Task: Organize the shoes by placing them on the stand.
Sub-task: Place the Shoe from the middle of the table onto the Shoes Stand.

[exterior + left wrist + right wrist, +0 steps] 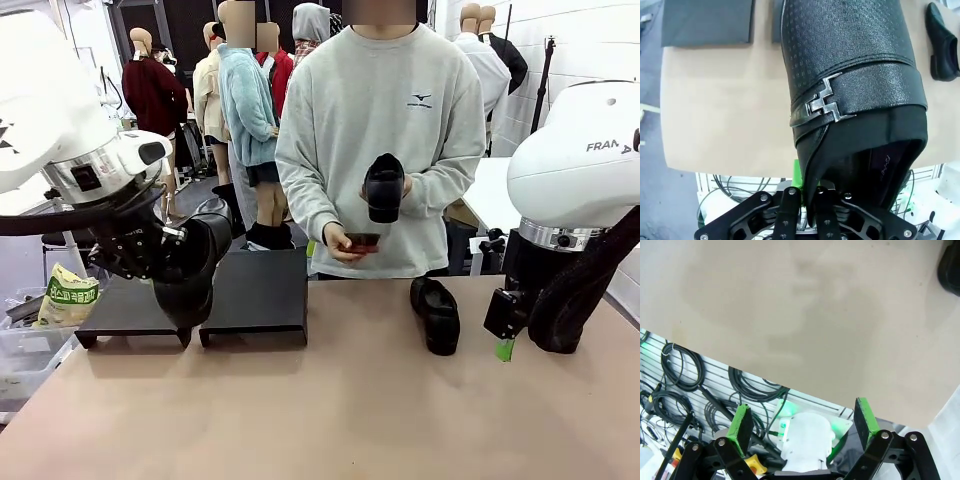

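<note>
Place: robot lab.
Arms: a white left arm (pixel 55 120) and right arm (pixel 575 170) stand at one table (pixel 340 410).
Cables: black coils (pixel 690 382) hang on a rack (pixel 715 371) under it.

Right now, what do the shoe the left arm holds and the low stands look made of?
Shoe: black leather or an imitation, by its pebbled grain, stitched strap and soft sheen. Its clasp: silvery, probably metal, by the bright glints. Stands: matte black flat boards on short feet; painted wood or plastic, the look leaves it open.
</note>
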